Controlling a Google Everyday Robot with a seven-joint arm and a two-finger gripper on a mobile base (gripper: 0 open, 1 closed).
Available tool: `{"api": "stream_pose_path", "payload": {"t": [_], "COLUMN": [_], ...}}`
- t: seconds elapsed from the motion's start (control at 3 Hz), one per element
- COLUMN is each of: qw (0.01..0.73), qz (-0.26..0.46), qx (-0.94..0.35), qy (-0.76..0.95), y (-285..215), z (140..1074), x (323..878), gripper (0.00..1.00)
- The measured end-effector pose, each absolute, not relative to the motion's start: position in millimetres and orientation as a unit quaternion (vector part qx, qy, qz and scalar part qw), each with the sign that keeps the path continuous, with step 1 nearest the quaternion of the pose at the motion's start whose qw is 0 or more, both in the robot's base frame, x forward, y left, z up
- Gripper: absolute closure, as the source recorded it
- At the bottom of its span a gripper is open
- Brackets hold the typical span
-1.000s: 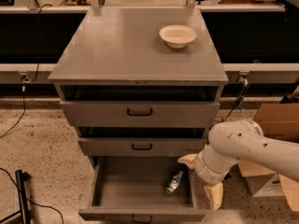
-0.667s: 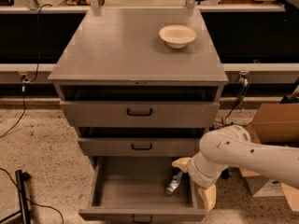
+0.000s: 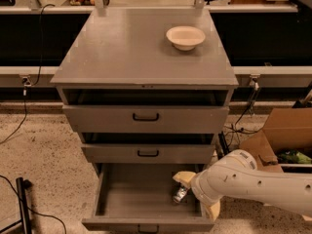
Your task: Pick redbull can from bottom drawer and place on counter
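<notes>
The bottom drawer (image 3: 139,196) is pulled out. The redbull can (image 3: 180,194) lies in it at the right side, silver with a blue patch. My gripper (image 3: 197,195) hangs over the drawer's right side, just right of the can, on a white arm coming in from the right. Its cream fingers (image 3: 184,178) are spread apart, one behind the can and one near the drawer's front right corner. It holds nothing. The counter (image 3: 131,48) is the flat grey top of the cabinet.
A cream bowl (image 3: 185,37) sits on the counter at the back right. Two upper drawers (image 3: 146,118) with black handles are slightly out. A cardboard box (image 3: 282,135) stands on the floor to the right. Cables and a black post (image 3: 22,204) are at the left.
My arm has moved left and further over the open bottom drawer, bringing the gripper close beside the can. The can has not moved.
</notes>
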State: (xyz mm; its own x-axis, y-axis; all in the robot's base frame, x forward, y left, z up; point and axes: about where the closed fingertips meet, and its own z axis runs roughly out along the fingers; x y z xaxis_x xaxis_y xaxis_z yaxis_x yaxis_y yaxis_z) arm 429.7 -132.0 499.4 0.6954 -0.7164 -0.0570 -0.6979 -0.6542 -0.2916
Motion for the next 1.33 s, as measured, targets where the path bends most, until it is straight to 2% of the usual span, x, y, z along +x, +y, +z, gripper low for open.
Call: {"api": "stream_pose_path", "payload": {"t": [0.67, 1.33], "qw": [0.109, 0.086], "qz": [-0.004, -0.033], "qx": [-0.931, -0.961], "qy": [0.349, 0.261], "y": [-102.8, -93.6], "z": [444.4, 390.9], "x": [439.3, 457.5], "gripper": [0.00, 0.00]}}
